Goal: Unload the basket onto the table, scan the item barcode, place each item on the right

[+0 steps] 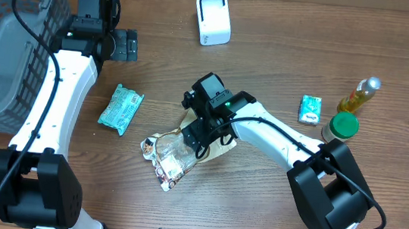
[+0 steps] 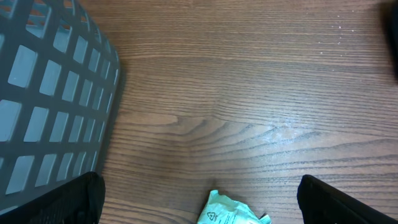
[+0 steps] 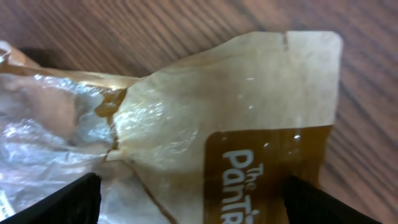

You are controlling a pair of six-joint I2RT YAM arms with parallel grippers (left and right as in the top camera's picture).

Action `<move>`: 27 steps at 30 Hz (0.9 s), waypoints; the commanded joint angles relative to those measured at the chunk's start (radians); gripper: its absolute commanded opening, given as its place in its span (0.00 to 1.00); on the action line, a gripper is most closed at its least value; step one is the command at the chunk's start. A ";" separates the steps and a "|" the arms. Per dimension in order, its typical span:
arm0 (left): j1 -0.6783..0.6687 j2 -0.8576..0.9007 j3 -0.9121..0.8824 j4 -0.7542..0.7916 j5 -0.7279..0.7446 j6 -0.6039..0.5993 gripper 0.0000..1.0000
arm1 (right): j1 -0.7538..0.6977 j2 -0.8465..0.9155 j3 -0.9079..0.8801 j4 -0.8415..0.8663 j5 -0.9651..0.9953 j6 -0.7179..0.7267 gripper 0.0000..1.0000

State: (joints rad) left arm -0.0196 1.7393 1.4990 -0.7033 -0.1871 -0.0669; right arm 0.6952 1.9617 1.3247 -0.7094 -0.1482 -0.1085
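Observation:
A crumpled brown and clear snack bag (image 1: 172,155) lies flat on the wooden table, filling the right wrist view as the bag (image 3: 205,118) with white lettering. My right gripper (image 1: 196,131) hovers low over its upper end, open, both black fingertips over the bag and neither pressing it. The white scanner (image 1: 213,19) stands upright at the back centre. My left gripper (image 1: 126,45) is open at the back left, with only bare table and the tip of a green packet (image 2: 230,213) between its fingers (image 2: 59,200).
A grey mesh basket (image 1: 3,40) fills the left edge and shows as the basket (image 2: 46,93) in the left wrist view. The green packet (image 1: 120,109) lies left of the bag. A small green box (image 1: 309,109), an oil bottle (image 1: 359,95) and a green-lidded jar (image 1: 340,126) stand at the right.

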 commanded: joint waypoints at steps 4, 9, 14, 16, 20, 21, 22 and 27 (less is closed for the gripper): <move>-0.005 -0.018 0.020 0.003 -0.003 0.023 1.00 | 0.001 0.004 -0.005 0.056 0.077 -0.005 0.93; -0.005 -0.018 0.020 0.003 -0.003 0.023 1.00 | 0.001 0.004 -0.005 0.058 0.100 -0.005 0.96; -0.005 -0.018 0.020 0.003 -0.003 0.023 1.00 | 0.001 0.004 -0.019 0.047 0.099 -0.005 0.98; -0.005 -0.018 0.020 0.003 -0.003 0.023 1.00 | 0.001 0.005 -0.035 0.053 0.099 -0.005 0.98; -0.005 -0.018 0.020 0.003 -0.003 0.023 0.99 | 0.001 0.010 -0.065 0.063 0.098 -0.005 0.98; -0.005 -0.018 0.020 0.003 -0.003 0.023 1.00 | 0.001 0.014 -0.069 0.065 0.095 -0.005 0.97; -0.005 -0.018 0.020 0.003 -0.003 0.023 0.99 | 0.001 0.022 -0.073 0.066 0.094 -0.005 0.97; -0.005 -0.018 0.020 0.003 -0.003 0.023 1.00 | 0.001 0.048 -0.075 0.066 0.076 -0.005 0.86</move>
State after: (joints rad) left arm -0.0196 1.7390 1.4990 -0.7033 -0.1867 -0.0666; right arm 0.6952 1.9648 1.2751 -0.6395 -0.0807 -0.1055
